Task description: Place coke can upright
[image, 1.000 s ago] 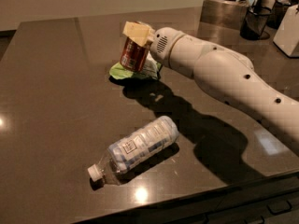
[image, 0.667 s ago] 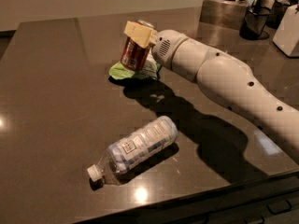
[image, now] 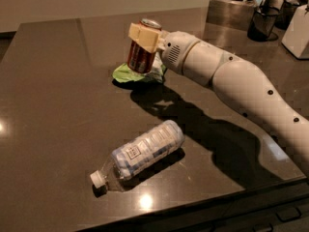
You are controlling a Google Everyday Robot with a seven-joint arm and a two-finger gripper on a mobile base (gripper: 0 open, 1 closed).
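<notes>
The coke can (image: 141, 57) is a small red can with a silver top, held almost upright, slightly tilted, just over the green and white snack bag (image: 135, 74) at the middle back of the dark table. My gripper (image: 145, 36) reaches in from the right and is shut on the can's upper part, its cream fingers (image: 143, 35) clamped across the can near the rim. The can's bottom is at or just above the bag; I cannot tell if it touches.
A clear plastic water bottle (image: 140, 154) with a white cap lies on its side near the table's front edge. A black cup (image: 263, 21), a grey box (image: 231, 11) and a white appliance (image: 297, 30) stand at the back right. My white arm (image: 241, 88) crosses the right side.
The can and gripper have stayed over the snack bag; the can stands slightly more upright than before. The bottle has not moved.
</notes>
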